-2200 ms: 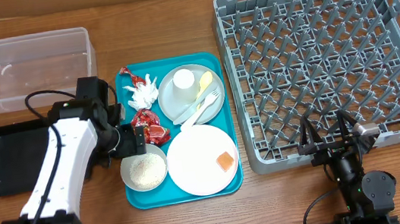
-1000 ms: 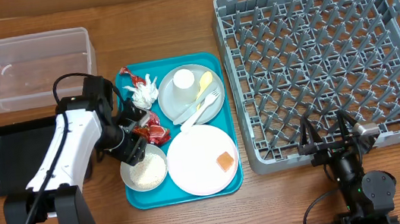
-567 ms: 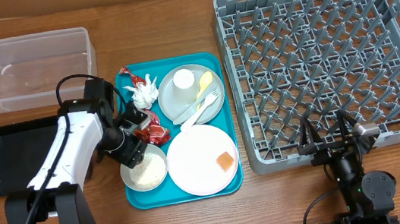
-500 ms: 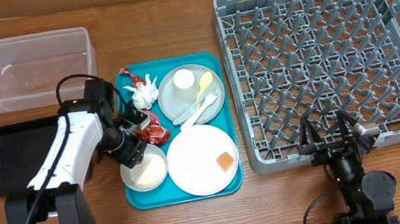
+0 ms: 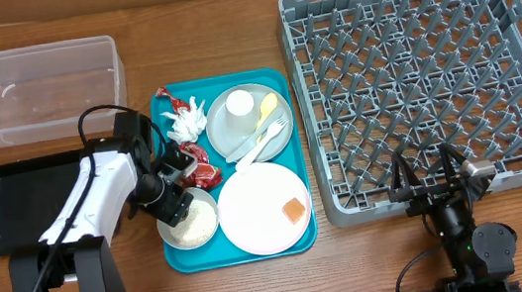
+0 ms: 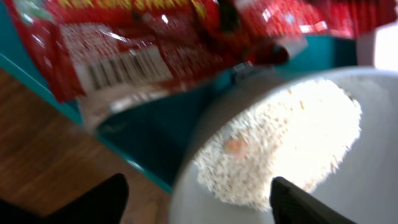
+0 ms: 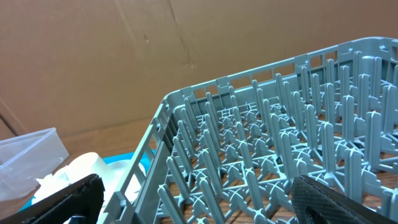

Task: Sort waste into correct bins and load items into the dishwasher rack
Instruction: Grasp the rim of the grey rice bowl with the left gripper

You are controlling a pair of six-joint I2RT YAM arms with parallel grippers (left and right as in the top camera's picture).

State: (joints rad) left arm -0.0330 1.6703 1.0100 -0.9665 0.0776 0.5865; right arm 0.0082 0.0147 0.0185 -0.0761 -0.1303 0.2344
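The left gripper (image 5: 172,205), released, straddles the rice bowl (image 5: 198,229) rim beside the red wrapper (image 5: 201,170); the right gripper (image 5: 431,181) sits released by the rack (image 5: 432,75).

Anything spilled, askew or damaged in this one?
Nothing stands out: the rice lies inside the white bowl, the orange cube on the white plate, the red wrapper crumpled on the teal tray beside them.

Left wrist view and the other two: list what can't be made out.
wrapper: left wrist view, blurred, print unreadable, top edge cuts it off.
bowl: same view, cut by bottom and right edges; overhead, left gripper covers its left rim.
black tray: overhead, left arm hides its right part.
right gripper: right wrist view, only fingertips show, at the bottom corners.
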